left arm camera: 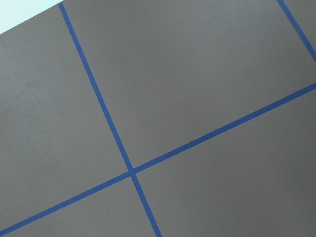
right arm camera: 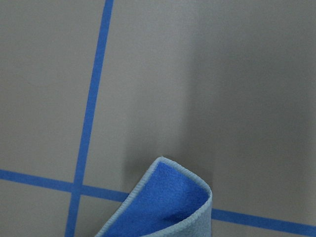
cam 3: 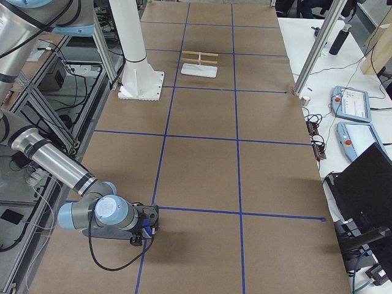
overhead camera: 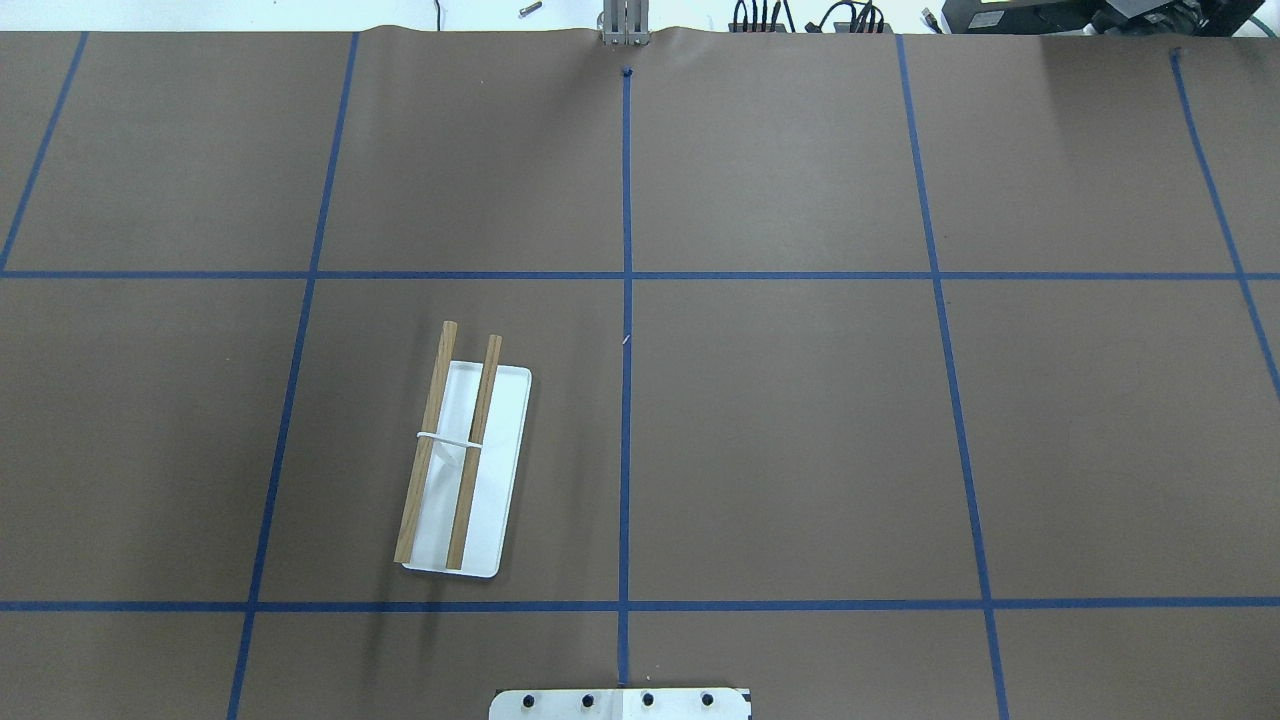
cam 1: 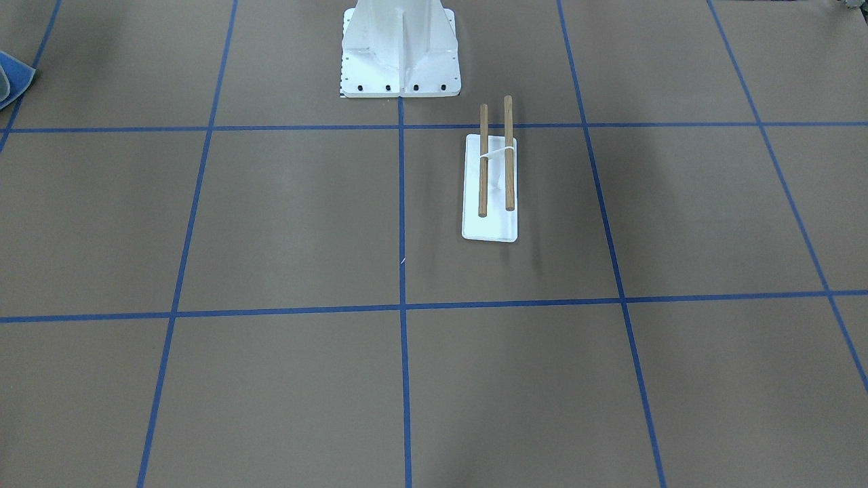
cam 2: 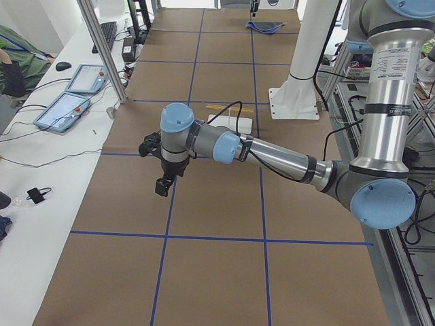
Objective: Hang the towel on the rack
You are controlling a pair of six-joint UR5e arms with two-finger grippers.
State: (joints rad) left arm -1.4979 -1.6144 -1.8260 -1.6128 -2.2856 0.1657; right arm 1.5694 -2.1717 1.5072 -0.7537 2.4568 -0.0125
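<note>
1. Exterior front-facing view: the rack [cam 1: 489, 177] stands bare beside the white pedestal [cam 1: 400, 61]. The towel [cam 1: 17, 78] lies far off on the robot's right, and no gripper shows.
2. Overhead exterior view: the rack carries no cloth, and neither arm shows.
3. Exterior left view: the left gripper [cam 2: 162, 189] hangs above the brown table [cam 2: 217, 272], with the rack well beyond its jaws. I cannot tell whether they are spread.
4. Exterior right view: the right gripper [cam 3: 147, 229] sits low, with blue cloth right at its jaws. Whether they pinch it, I cannot tell.
5. Left wrist-mounted view: only blue tape lines [left arm camera: 131, 172] lie below the jaws.
6. Right wrist-mounted view: the towel's curled blue corner lies just below the jaws. The task looks barely begun, with carrying and draping both left to do.
</note>
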